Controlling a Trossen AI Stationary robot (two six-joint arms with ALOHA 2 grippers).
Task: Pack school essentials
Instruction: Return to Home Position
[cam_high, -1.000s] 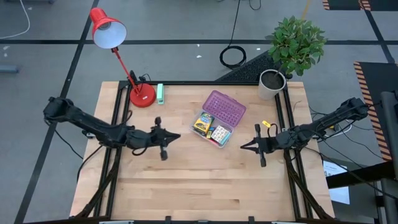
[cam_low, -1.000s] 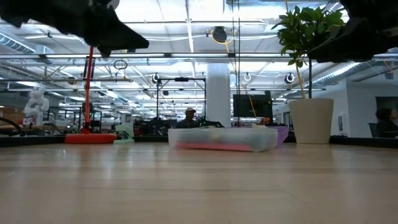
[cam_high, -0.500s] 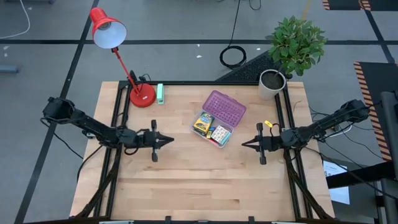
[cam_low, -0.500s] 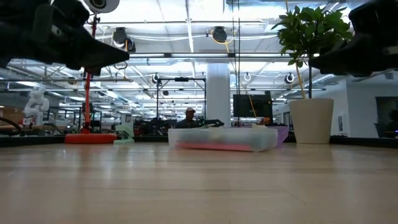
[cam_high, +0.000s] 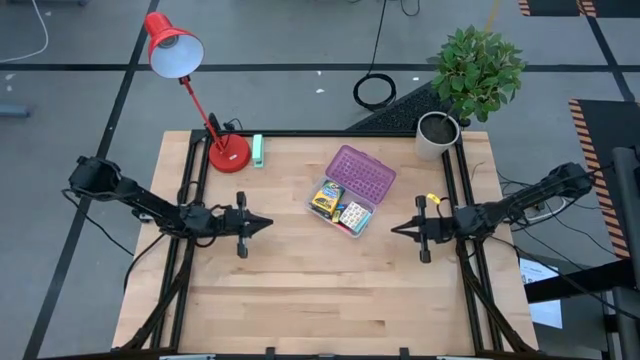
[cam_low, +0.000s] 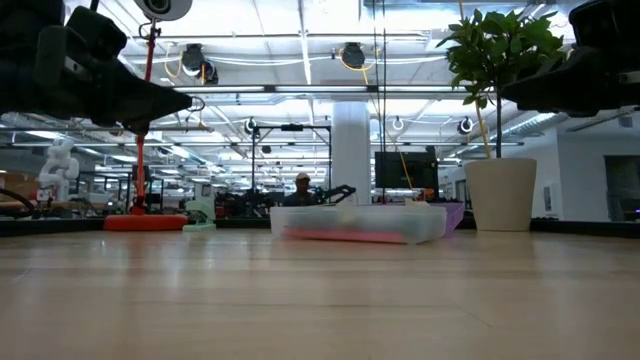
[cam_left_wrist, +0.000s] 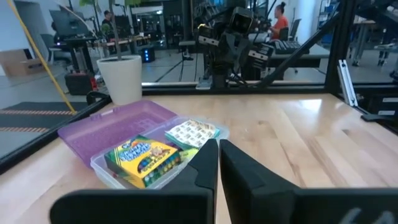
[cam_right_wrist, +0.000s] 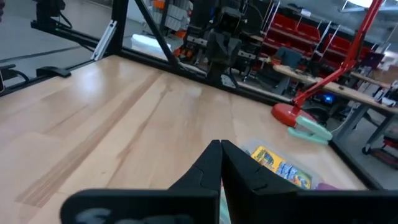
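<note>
The clear case (cam_high: 342, 208) lies open on the table's far middle, its purple lid (cam_high: 362, 175) folded back. Inside it lie the green-yellow crayon box (cam_high: 326, 198) and the small patterned pack (cam_high: 354, 215); both also show in the left wrist view, the crayon box (cam_left_wrist: 142, 155) and the pack (cam_left_wrist: 191, 132). My left gripper (cam_high: 265, 224) hovers shut to the left of the case, pointing at it. My right gripper (cam_high: 393, 228) hovers shut to the right of the case, also pointing at it. Neither holds anything. A small yellow tag is fixed to the right arm's cable.
A red desk lamp (cam_high: 228, 153) and a mint-green block (cam_high: 258, 150) stand at the far left. A potted plant (cam_high: 437, 135) stands at the far right corner. Bare wood (cam_high: 320, 290) stretches across the near half of the table.
My left gripper has drawn back toward the table's left edge, away from the case, staying shut and level. The case and what lies in it have kept still.
</note>
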